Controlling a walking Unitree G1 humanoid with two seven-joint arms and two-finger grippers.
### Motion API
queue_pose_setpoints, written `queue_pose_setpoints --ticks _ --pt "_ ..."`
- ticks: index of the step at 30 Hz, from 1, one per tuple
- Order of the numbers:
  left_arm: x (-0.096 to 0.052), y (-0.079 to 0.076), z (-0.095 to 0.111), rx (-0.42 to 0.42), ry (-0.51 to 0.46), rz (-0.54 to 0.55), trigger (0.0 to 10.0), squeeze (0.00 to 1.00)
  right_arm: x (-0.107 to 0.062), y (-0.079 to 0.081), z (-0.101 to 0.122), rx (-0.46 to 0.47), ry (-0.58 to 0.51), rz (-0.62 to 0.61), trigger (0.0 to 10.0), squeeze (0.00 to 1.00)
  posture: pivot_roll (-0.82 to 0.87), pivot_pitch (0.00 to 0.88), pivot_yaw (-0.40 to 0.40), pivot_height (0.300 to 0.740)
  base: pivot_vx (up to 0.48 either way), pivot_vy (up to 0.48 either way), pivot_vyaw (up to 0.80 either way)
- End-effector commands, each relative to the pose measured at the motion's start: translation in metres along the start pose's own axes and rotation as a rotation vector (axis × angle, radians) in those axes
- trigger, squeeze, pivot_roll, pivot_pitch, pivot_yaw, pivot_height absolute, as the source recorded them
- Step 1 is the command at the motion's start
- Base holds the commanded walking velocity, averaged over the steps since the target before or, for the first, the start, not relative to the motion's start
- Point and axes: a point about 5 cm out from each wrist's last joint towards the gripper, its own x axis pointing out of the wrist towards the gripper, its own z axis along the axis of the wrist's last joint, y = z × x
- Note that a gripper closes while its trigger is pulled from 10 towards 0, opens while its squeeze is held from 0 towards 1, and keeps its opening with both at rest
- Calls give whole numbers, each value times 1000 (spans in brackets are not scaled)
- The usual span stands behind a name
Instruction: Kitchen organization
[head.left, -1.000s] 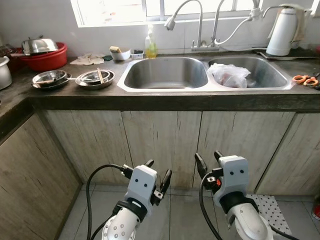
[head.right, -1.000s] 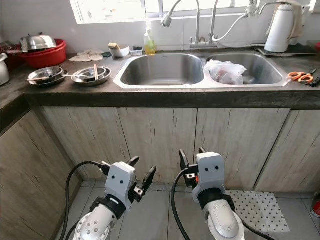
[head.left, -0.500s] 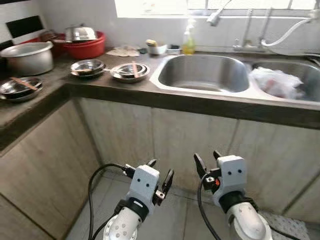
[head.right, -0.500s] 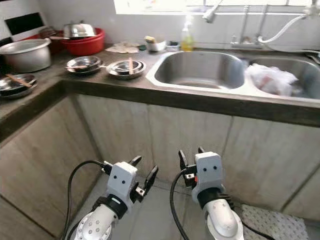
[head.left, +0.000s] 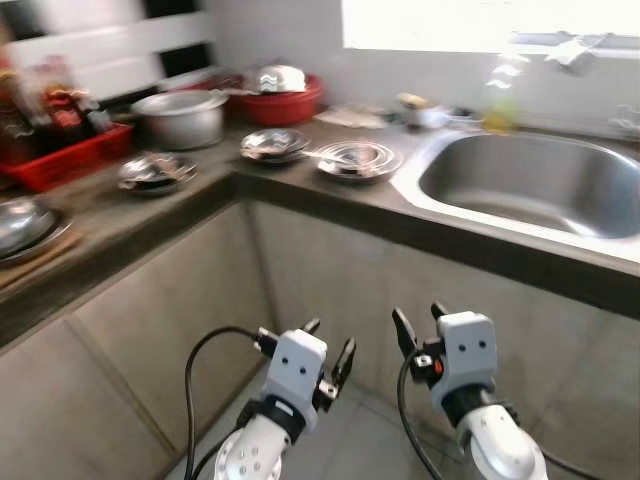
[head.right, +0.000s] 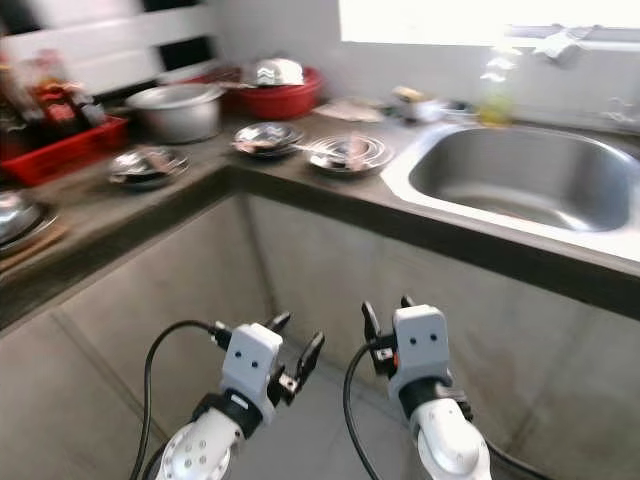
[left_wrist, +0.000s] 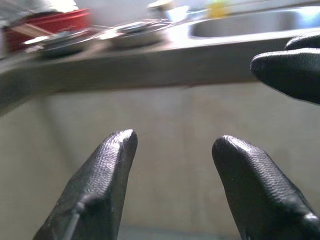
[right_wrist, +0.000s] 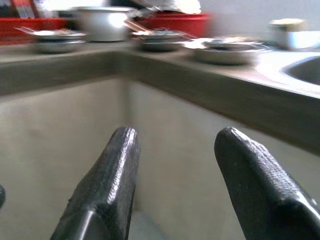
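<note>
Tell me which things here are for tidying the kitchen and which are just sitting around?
For the tidying:
steel dishes on the counter
big pot
red basin
left gripper and right gripper, both open and empty

Just sitting around:
sink
cupboard doors
red tray of bottles

Right gripper (right_wrist: 175, 137) fingers apart, empty, before blurred countertop (right_wrist: 210, 82), seemingly steel dishes (right_wrist: 227, 50).

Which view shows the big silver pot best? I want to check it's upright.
The left eye view: the silver pot stands upright on the counter near the red basin. The right eye view matches; the right wrist view shows it blurred; the left wrist view leaves it unclear.
</note>
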Motion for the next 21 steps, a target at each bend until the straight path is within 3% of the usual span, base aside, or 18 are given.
queue_pose_setpoints --ticks 1,21 --pt "-1 8 0 23 4 27 10000 0 2 4 5 8 -22 14 10000 0 -42 0 3 740 289 0 800" --pt "1 9 1 22 2 33 10000 0 8 -2 7 -19 -40 4 10000 0 -40 0 3 740 285 0 800"
